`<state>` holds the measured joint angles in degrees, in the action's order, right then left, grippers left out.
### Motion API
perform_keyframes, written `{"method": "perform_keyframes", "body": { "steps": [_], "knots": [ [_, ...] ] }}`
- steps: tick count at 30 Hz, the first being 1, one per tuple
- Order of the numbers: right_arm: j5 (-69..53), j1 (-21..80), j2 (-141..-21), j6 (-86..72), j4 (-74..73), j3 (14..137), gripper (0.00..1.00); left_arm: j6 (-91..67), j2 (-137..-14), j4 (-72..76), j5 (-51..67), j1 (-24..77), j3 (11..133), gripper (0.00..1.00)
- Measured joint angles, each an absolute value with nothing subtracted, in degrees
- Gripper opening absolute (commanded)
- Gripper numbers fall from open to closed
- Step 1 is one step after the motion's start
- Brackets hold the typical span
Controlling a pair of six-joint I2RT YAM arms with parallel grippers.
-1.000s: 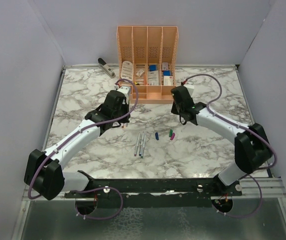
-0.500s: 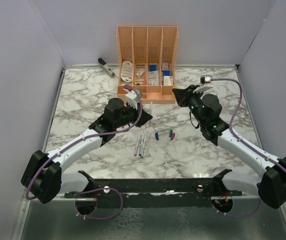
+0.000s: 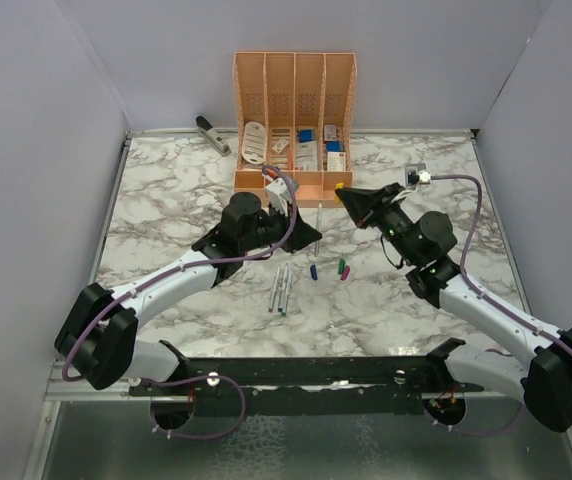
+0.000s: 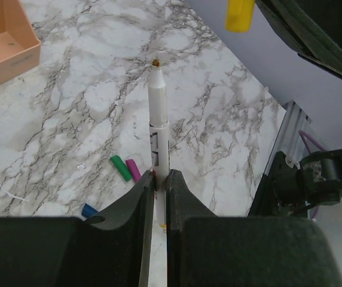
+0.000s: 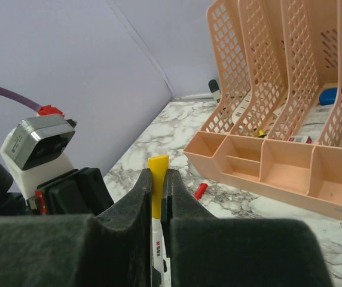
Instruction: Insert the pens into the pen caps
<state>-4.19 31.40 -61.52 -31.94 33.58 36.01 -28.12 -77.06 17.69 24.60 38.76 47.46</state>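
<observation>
Left gripper (image 4: 161,179) pinches a pen (image 4: 158,113) whose tip stands apart from the yellow cap (image 4: 240,13) clamped in the right gripper (image 5: 158,179).

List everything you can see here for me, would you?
Pens: one white pen, in the left end effector; about three loose pens, pale, mid-table.
Caps: five; yellow cap in the right end effector; blue cap, green cap and pink cap near the loose pens; red cap by the organizer.
Organizer: one, peach, back of table.
Stapler: one, grey, back left.
Table: one, white-grey marble.
Arms: left arm and right arm, black and white, reaching inward.
</observation>
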Motion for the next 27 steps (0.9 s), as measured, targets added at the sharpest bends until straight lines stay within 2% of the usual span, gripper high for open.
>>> {"method": "perform_keyframes", "body": {
  "steps": [12, 27],
  "knots": [
    [-6.92, 31.40, -62.89, -31.75, 43.38, 32.97, 0.01, -30.24, -79.79, 20.43, 30.74, 38.87, 49.04, 0.00],
    [-6.96, 31.40, -62.92, -29.08, 46.50, 32.23, 0.01, -32.25, -80.55, 25.15, 37.95, 38.87, 49.04, 0.00]
  ]
}}
